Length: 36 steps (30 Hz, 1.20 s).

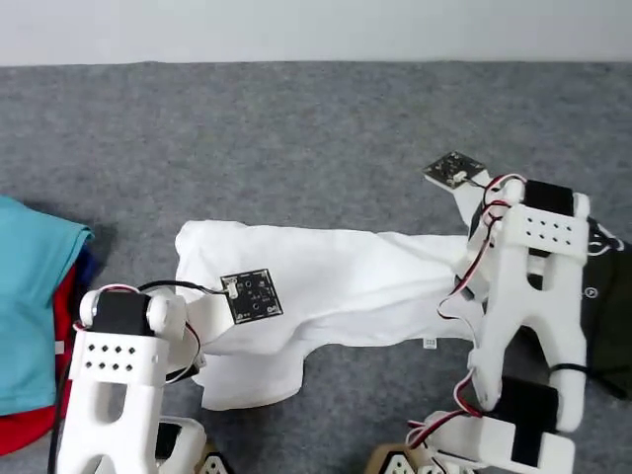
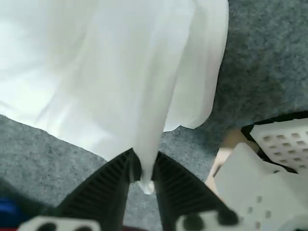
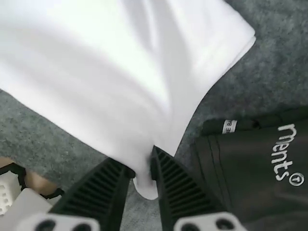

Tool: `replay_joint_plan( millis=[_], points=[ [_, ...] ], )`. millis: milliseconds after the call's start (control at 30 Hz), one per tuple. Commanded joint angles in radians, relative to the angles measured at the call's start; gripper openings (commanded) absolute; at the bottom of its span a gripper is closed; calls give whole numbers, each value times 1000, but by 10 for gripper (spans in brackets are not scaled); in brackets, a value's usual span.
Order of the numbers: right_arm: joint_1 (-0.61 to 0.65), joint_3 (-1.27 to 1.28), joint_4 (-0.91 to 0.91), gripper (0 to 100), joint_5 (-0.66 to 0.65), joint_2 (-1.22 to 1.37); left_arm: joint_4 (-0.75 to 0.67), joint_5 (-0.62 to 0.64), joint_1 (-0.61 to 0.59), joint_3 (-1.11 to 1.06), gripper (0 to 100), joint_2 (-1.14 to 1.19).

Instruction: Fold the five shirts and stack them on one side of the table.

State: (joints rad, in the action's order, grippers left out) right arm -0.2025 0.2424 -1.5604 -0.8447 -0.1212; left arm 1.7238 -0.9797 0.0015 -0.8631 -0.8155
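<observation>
Two grippers had hold of one white shirt (image 1: 336,286), which lay stretched across the middle of the high view on the grey table (image 1: 316,128), its long axis running from left to right of the frame. The left gripper (image 2: 143,161) was closed down to a narrow gap, with a fold of the white cloth pinched between its dark ribbed jaws; in the high view that arm stood at the lower left, over the shirt's left-hand end. The right gripper (image 3: 143,166) was likewise nipped tight on a bunched edge of the same shirt, and its arm stood at the right of the high view, over the shirt's right-hand end. Each arm thus held its own end, with the bulk of the cloth lying up-frame from both grips and spanning the space between them. A dark shirt (image 3: 250,168) lay just beside the right gripper's hold, partly under that arm. At the left edge of the high view a teal shirt (image 1: 30,296) rested on a red shirt (image 1: 25,430), apart from the white one and nearer the left arm. By the look of it the fold was under way: the next move would likely call for both arms to open and let go of the shirt about where it lay
</observation>
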Motion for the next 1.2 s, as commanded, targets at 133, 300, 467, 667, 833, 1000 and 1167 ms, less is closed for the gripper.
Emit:
replay_joint_plan(
  millis=[133, 300, 467, 667, 833, 1000, 1167],
  points=[
    [-51, -9, -79, 10, -68, -59, 35, -57, 2, 13, 23, -20],
    [-48, -9, -94, 10, -68, -59, 35, -55, 75, 5, 8, -21],
    [-45, -9, -85, 10, -71, -58, 35, -43, 158, 2, 6, -110],
    [-45, -9, -87, 39, -71, -53, 31, 43, 147, 8, 115, -157],
    [-51, -11, -94, 206, -66, -59, 28, 52, 109, 13, 136, -157],
    [-45, -15, -94, 237, -68, -59, 21, 54, 80, 16, 134, -164],
    [-44, -138, -179, 235, -68, -59, -25, 55, -11, 62, 133, -160]
  ],
)
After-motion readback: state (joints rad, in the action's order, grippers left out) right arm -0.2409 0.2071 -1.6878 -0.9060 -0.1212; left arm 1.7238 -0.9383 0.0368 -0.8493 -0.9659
